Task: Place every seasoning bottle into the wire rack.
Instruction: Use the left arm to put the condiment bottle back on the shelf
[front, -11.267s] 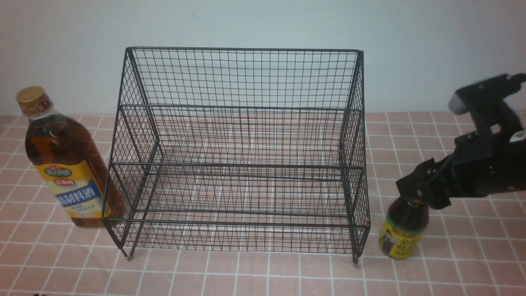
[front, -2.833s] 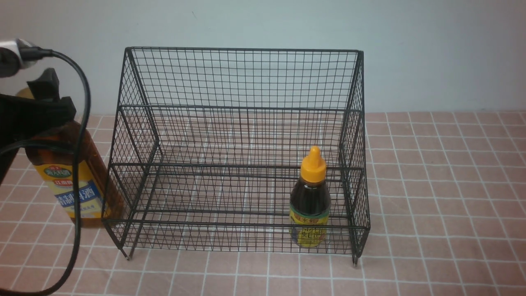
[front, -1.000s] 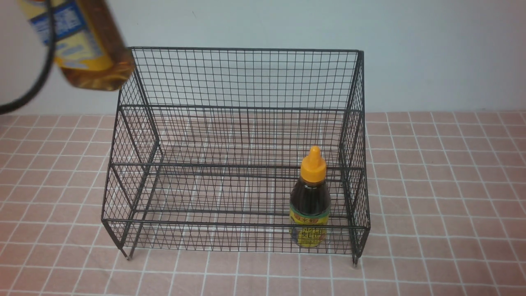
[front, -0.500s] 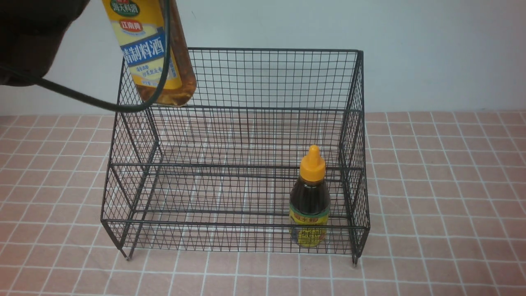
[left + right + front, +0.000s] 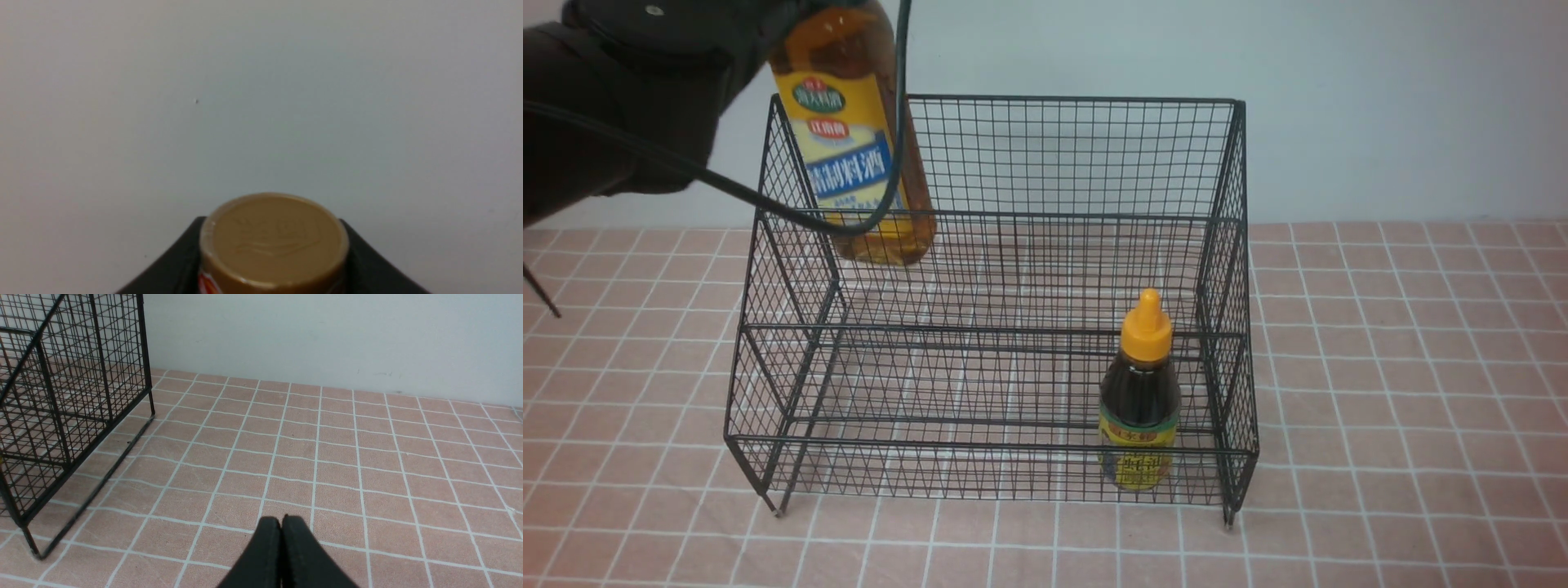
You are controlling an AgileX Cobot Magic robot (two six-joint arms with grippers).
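Left end effector [image 5: 273, 261] held high, gripping; right end effector [image 5: 282, 527] closed.

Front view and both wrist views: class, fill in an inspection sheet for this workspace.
Surface: pink tiled table.
Job's things: wire rack stands on the table; small bottle upright on its lower step, right end; tall bottle held in the air over the rack's left side, slightly tilted.
Clutter: nothing seen.
Grippers: left gripper shut on the tall bottle near its cap; right gripper shut, empty, above the table.
Cables: black cable loops across the tall bottle.
Surroundings: plain pale wall.

Tall bottle [image 5: 852, 155] above wire rack [image 5: 1054, 163]
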